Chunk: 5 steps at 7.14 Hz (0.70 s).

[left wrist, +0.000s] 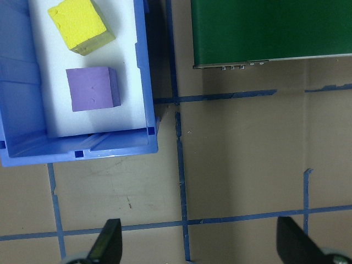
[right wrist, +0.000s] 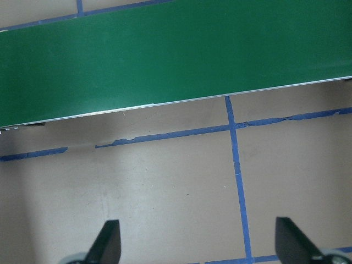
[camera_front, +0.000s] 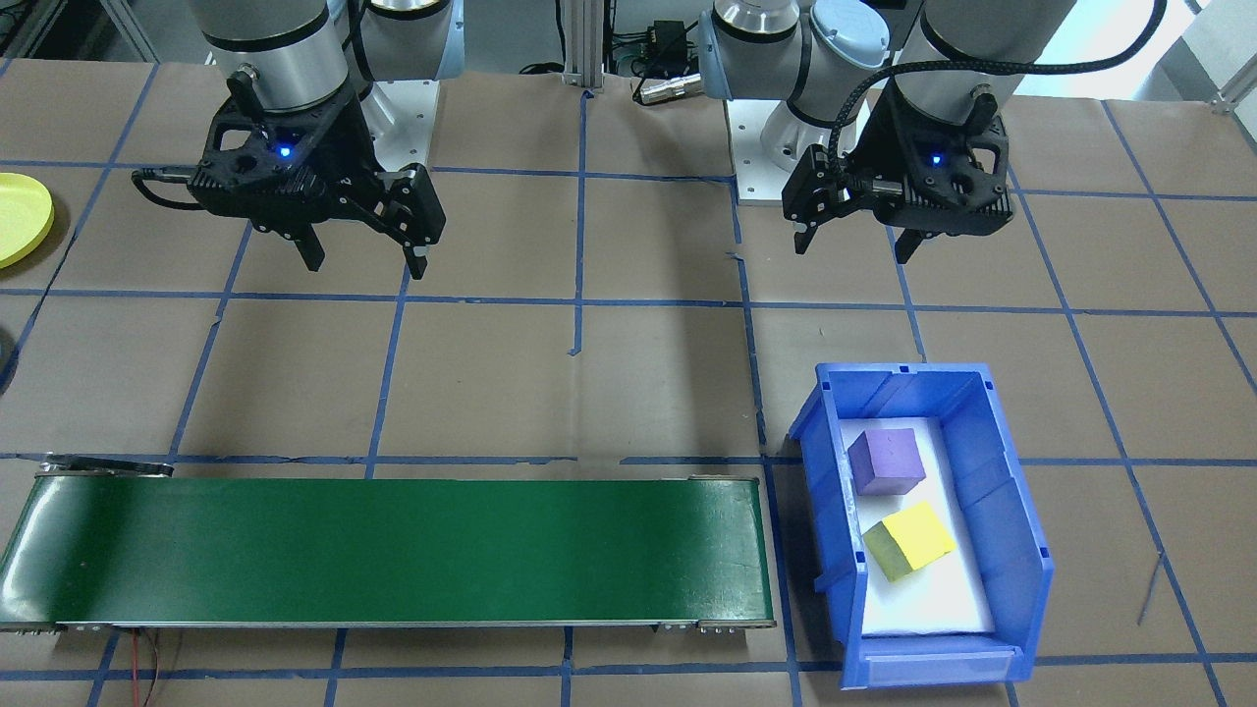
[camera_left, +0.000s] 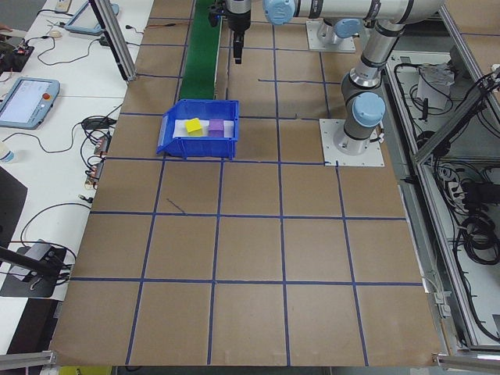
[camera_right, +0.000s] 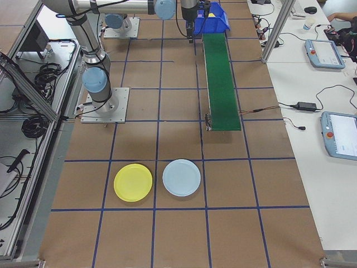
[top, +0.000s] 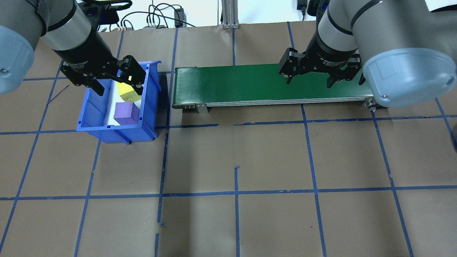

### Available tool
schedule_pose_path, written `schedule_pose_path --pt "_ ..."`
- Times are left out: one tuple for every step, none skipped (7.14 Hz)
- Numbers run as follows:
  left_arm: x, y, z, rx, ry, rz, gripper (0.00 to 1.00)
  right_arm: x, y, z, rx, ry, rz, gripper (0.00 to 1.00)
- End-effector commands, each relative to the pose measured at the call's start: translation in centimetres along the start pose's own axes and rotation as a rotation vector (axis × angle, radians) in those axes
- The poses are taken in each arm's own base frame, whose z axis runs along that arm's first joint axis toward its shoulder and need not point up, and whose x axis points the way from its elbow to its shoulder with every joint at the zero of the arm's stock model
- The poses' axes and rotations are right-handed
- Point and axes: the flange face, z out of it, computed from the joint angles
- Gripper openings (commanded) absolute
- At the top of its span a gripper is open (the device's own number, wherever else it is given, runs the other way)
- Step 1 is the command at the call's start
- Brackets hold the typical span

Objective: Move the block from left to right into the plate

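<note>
Fingers on both the left gripper (camera_front: 852,246) and right gripper (camera_front: 365,253) are spread, empty. Blocks, purple (camera_front: 886,460) and yellow (camera_front: 909,541), sit in the bin (camera_front: 1011,511) off the belt's (camera_front: 393,552) end; plate (camera_right: 133,182) well apart. They look like light, squashy foam: pinch flat opposite faces, gently.

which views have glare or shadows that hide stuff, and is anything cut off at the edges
Front-facing view: soft sheen on the green conveyor belt, and the yellow plate is cut by the picture's edge. Overhead view: the left hand hides part of the yellow block. Both wrist views are sharp, only fingertips showing.
</note>
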Motion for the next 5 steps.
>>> schedule_pose_path --pt "-0.07 -0.02 -0.08 0.002 0.000 -0.001 1.00 0.00 0.03 0.07 -0.001 0.000 0.000 1.00" --pt "-0.52 -0.11 -0.10 0.002 0.000 -0.009 1.00 0.01 0.05 0.14 -0.003 0.001 -0.001 1.00" --pt "-0.68 -0.16 -0.25 0.005 -0.001 0.008 1.00 0.01 0.05 0.14 -0.003 0.001 0.000 1.00" --pt "-0.87 -0.13 0.04 -0.001 -0.004 0.012 1.00 0.01 0.05 0.14 -0.003 0.001 -0.001 1.00" --pt "-1.05 -0.17 -0.85 0.015 -0.012 0.010 1.00 0.01 0.05 0.14 -0.003 0.001 -0.001 1.00"
